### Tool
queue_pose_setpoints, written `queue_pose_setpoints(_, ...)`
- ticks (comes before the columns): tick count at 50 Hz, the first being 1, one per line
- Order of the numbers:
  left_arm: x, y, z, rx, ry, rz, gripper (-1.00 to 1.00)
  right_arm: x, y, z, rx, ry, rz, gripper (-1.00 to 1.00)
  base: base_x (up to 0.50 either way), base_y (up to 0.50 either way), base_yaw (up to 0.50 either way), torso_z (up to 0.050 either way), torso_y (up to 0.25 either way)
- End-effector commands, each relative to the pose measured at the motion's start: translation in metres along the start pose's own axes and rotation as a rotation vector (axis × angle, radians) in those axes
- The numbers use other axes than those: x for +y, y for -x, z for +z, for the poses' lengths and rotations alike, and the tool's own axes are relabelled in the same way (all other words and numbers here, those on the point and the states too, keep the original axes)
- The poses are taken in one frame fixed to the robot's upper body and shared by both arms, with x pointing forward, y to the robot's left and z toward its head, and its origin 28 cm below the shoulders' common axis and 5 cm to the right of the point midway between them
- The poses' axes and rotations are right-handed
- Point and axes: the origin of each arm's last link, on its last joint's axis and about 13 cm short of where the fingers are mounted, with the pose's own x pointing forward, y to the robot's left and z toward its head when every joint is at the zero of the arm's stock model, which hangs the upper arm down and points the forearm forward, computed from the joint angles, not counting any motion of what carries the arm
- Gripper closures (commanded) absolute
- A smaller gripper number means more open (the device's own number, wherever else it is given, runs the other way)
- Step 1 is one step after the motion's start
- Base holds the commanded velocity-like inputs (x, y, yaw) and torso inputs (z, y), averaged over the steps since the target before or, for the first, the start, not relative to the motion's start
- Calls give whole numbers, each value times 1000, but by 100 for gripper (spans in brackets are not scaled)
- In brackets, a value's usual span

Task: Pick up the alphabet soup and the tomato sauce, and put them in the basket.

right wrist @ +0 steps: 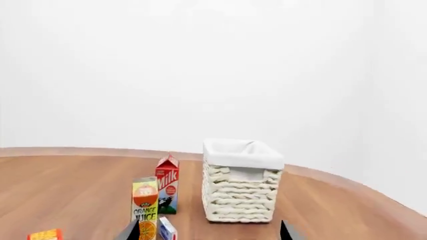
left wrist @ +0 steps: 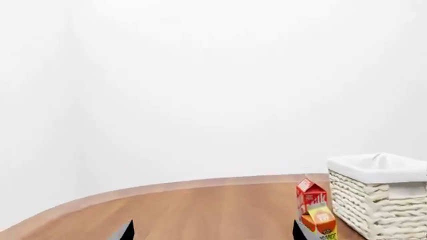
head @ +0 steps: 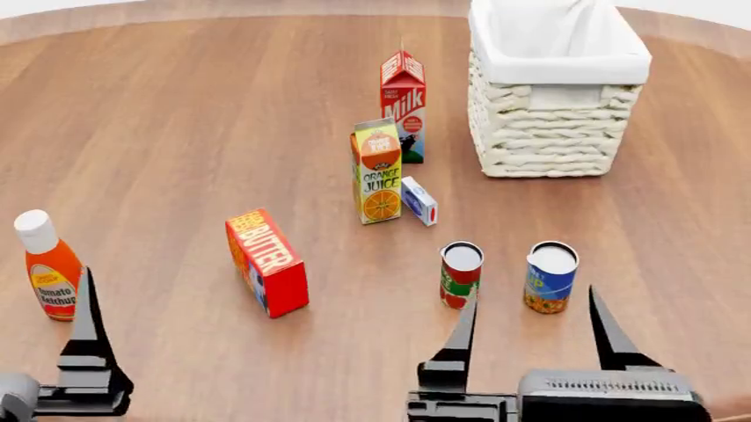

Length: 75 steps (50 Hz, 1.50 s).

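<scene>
- Two small cylindrical cans stand upright, side by side and apart, on the smooth wood-grain table: the red-and-green tomato sauce can and the blue-and-orange alphabet soup can, both with pale silvery tops.
- The right gripper hovers just before them, its dark tapered fingers spread wide and holding nothing.
- The left gripper shows only one finger beside the orange ketchup bottle; I cannot tell its opening.
- The cream woven wicker basket with white cloth liner sits well beyond the cans, near the gabled milk carton.
</scene>
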Motion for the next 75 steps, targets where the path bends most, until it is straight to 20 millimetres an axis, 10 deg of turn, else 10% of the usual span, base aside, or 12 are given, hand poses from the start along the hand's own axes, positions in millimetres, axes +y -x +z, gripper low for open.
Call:
queue_pose_setpoints(1,12,4,55,-235,-80,2,-100,-11,-3,62,-186,9,-32,-100,0,0,0,38,104)
queue_pose_setpoints(48,7,5,58,-221,-40,0,-100,-4,2,66,-191,-11,26,-100,0,0,0,46,136)
queue_pose_setpoints(75,7,6,58,-222,-40,-2,-100,1,5,59,-197,16,73,-100,0,-366,0,0,0)
